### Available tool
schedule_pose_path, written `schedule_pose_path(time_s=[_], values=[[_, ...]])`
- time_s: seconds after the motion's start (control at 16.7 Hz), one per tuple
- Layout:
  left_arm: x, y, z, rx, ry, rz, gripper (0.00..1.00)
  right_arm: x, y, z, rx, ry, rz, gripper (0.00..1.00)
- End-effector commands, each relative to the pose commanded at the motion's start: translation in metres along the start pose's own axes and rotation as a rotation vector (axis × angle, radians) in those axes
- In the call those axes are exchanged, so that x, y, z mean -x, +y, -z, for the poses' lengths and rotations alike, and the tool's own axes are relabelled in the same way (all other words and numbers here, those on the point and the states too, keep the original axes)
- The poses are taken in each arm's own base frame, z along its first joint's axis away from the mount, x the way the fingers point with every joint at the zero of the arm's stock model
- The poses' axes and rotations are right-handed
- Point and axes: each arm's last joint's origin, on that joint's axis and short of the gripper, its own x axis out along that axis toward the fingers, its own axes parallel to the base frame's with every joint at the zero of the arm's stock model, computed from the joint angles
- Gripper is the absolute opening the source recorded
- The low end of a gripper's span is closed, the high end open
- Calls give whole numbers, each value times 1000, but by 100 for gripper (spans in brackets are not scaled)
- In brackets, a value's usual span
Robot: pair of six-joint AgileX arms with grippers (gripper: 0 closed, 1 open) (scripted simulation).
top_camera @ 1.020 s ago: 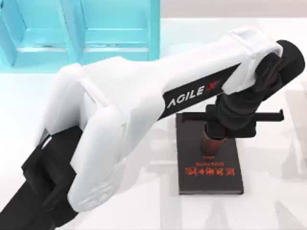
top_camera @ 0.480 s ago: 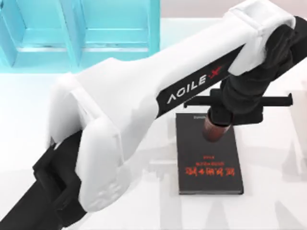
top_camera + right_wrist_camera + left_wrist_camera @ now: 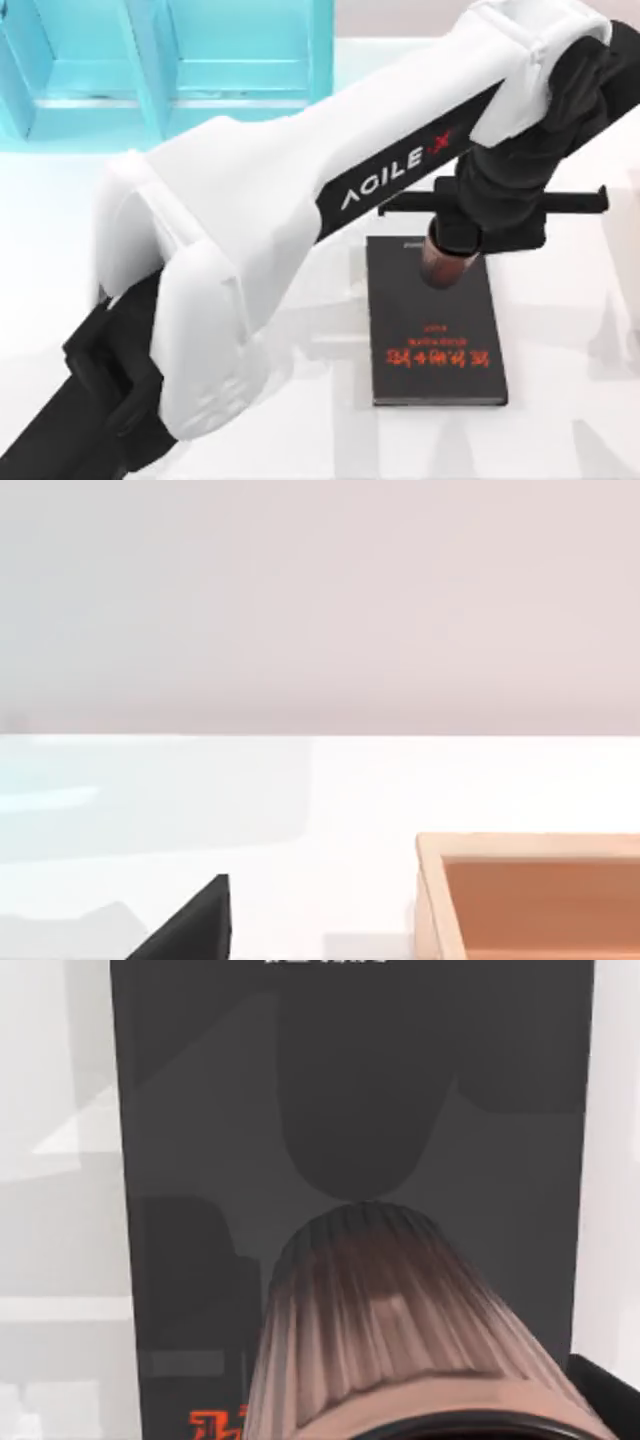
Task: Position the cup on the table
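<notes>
An AgileX left arm reaches across a glossy white tabletop [image 3: 560,330] from the near left corner toward the right half, its left tool [image 3: 443,262] pointing down over a black book [image 3: 435,335] with red lettering. Held in that tool is the cup [image 3: 441,266], a small reddish-brown ribbed tumbler, gripped near its rim so that its body hangs below the black wrist housing. In the top view the cup sits over the far end of the book's cover; whether its base touches the cover or hangs just above it cannot be told. The left wrist view looks down along the cup [image 3: 385,1330], its tapered wall running away from the camera toward the closed base, with the dark cover of the book [image 3: 200,1160] behind it and a rounded shadow lying on the cover just past the base. The tool's fingers are hidden by the cup and the wrist, so the width of the grip is not visible. A turquoise shelf unit [image 3: 170,60] with open compartments stands at the far left of the tabletop. The right wrist view shows the white surface [image 3: 300,800], a black wedge-shaped shape [image 3: 195,925] and the corner of a light wooden box [image 3: 530,895] with an orange-brown interior; nothing can be made out inside it.
</notes>
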Motion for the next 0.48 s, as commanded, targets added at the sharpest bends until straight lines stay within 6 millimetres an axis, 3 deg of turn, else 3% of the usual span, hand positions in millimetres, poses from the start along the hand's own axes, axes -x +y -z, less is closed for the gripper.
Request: schedule_pose_path(time_s=[0.24, 0.48], values=[[13, 47, -30, -2, 25, 12, 0, 0, 0, 0, 0, 0, 0, 100], [14, 129, -54, 1, 106, 1, 0, 0, 0, 0, 0, 0, 0, 100]])
